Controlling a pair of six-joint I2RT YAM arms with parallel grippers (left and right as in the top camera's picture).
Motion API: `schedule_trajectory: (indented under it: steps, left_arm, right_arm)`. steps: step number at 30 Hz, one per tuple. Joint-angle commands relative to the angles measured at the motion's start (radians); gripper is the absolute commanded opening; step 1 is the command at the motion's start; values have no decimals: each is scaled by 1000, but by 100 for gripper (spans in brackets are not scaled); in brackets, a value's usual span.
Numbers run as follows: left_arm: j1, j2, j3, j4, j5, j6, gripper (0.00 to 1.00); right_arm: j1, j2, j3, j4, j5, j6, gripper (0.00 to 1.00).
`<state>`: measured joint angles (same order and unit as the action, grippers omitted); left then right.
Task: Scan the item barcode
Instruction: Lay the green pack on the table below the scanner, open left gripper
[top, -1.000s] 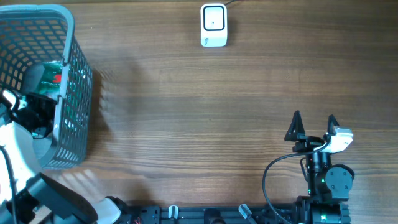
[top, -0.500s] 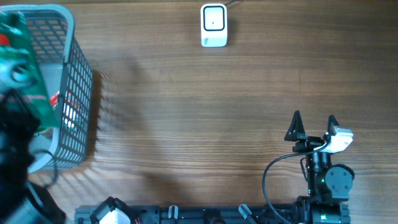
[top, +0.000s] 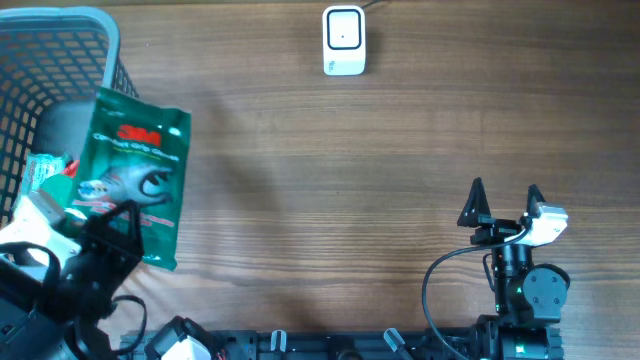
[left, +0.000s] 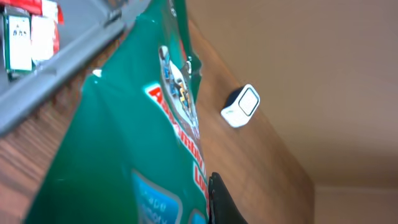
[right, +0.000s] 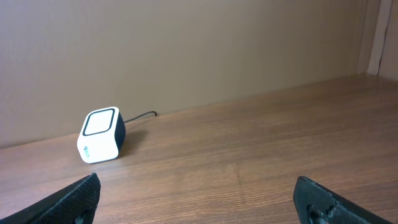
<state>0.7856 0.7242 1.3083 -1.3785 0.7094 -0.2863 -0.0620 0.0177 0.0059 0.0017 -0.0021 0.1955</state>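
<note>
A green 3M glove packet (top: 137, 180), the item, hangs over the right rim of the grey wire basket (top: 60, 40). My left gripper (top: 120, 225) is shut on the packet's lower part. In the left wrist view the packet (left: 124, 143) fills about a third of the frame, with one black finger (left: 219, 202) pressed against its right side and the other finger hidden. No barcode shows on it. The white barcode scanner (top: 344, 40) stands at the table's far edge and is also visible as a white scanner (right: 99, 134). My right gripper (top: 505, 200) rests open near the front right, holding nothing.
Other packaged goods (left: 25, 31) lie inside the basket, past its grey rim (left: 56, 68). The scanner's cable runs off toward the back wall. Bare wood table (top: 330, 190) stretches between the basket and the right arm.
My left gripper has lifted the green packet up out of the basket and carried it right, over the basket's rim. The right arm has not moved.
</note>
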Motion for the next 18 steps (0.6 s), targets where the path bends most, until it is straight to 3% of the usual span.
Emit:
schedule_trajectory:
  steps: [1,4,13,18]
  left_arm:
    - [2,-5,-3,-39,35,84,4]
    - [2,-5,-22,-52,68,157,4]
    - [-11,-2,-148,16,95,178,4]
    - [-188,50,-201,109,92,175,4]
  right_arm:
    - [-2,-4,0,5,10,-12,100]
    - [-2,-4,0,5,10,-12,100]
    - [-2,-4,0,5,10,-11,100]
    - [-2,-4,0,5,10,-12,100]
